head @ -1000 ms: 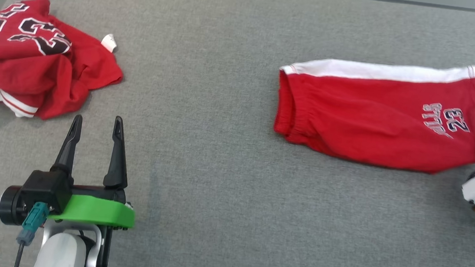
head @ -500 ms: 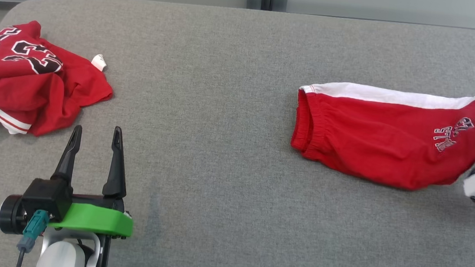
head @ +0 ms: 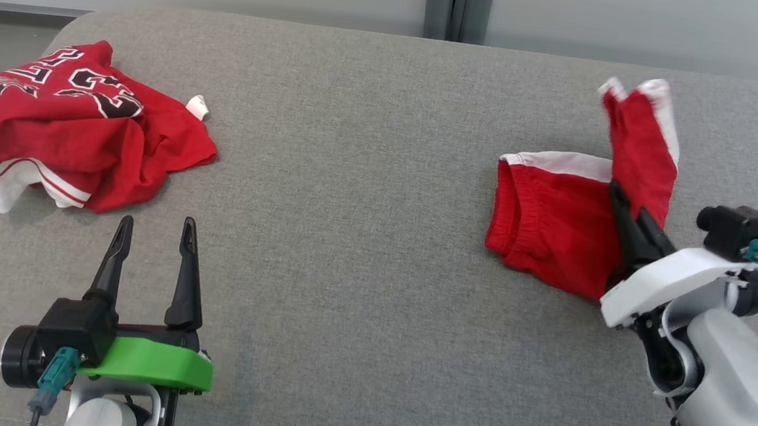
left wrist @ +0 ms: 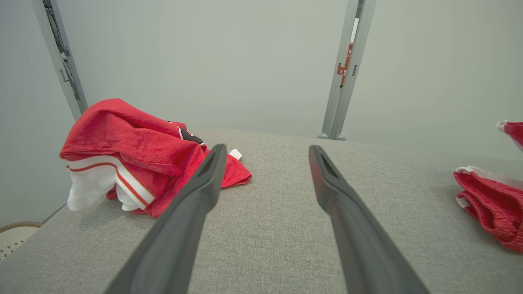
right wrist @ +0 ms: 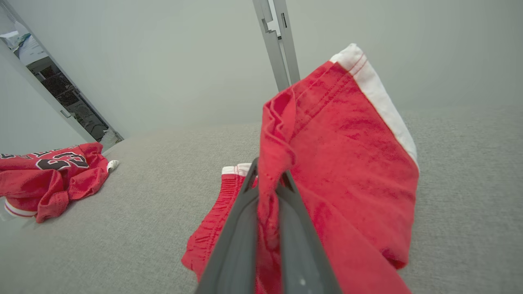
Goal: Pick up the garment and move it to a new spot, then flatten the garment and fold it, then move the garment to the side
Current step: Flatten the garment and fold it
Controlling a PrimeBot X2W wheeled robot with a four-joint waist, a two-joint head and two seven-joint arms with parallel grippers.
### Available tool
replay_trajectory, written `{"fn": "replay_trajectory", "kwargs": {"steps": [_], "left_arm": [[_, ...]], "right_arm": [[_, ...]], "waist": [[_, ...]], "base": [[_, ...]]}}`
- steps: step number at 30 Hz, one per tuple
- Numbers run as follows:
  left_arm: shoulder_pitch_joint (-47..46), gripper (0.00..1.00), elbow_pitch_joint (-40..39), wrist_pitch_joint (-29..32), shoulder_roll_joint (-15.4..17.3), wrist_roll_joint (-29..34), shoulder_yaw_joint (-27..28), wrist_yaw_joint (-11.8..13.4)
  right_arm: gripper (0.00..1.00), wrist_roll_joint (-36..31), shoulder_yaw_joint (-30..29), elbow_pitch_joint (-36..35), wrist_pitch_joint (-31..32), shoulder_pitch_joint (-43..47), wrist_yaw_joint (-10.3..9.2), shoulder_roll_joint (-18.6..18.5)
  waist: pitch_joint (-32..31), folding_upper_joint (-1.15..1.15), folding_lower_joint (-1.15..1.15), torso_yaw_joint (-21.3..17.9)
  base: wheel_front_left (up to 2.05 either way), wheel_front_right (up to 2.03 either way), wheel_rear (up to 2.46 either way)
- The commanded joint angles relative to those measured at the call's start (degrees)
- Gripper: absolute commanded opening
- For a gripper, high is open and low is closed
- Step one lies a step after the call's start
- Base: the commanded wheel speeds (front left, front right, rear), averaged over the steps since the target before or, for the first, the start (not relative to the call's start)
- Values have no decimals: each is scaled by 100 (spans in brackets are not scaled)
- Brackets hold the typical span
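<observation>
red shorts were on the right half of the grey counter, nearer its far edge than its near one. right gripper was pressed together on the leg-hem end, pinching a bunch of cloth & holding that end up off the counter w/ the white side stripe showing. the elastic waistband end lay flat on the surface. left gripper was spread wide w/ nothing btwn its fingers, near the front-left part of the counter, well apart from the shorts. a crumpled red jersey sat by the far-left corner, neither gripper touching it.

progress, as a judgement: pick-up & relocating looked done, and the part on the counter lay fairly smooth, so flattening prob done too. the fold was midway, w/ the raised end not yet laid over the waistband half. left to do: bring that end across & down, let go, then shift the folded shorts to the side. couldn't tell if more than one fold was intended.
</observation>
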Motion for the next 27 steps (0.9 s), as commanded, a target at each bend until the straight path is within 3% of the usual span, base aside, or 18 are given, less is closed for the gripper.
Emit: {"fn": "replay_trajectory", "kwargs": {"steps": [1, 10, 11, 12, 19, 27], "left_arm": [[76, 100, -13, -3, 11, -72, 5, 21], [51, 100, 24, -3, 11, -140, -139, 55], [50, 100, 24, -3, 11, -146, -145, 61], [47, 100, 23, -3, 10, -149, -153, 69], [81, 100, 17, -3, 11, -95, -83, 89], [99, 100, 24, -3, 11, -43, -84, 29]], "right_arm": [[0, -73, 111, -9, 13, 135, -6, 71], [0, -390, 707, 362, -20, 417, -6, 558], [25, -456, 707, 384, -27, 413, -6, 554], [100, -447, 714, 412, -30, 440, -6, 574], [100, -574, 188, -103, -21, 567, -6, 410], [100, -804, -1098, -796, -23, 1038, -6, 150]], "waist": [[-5, 0, 0, 105], [70, 0, 0, 383], [75, 0, 0, 395], [78, 0, 0, 402], [52, 0, 0, 306], [20, 0, 0, 222]], "base": [[0, 0, 0], [0, 0, 0], [0, 0, 0], [0, 0, 0], [0, 0, 0], [0, 0, 0]]}}
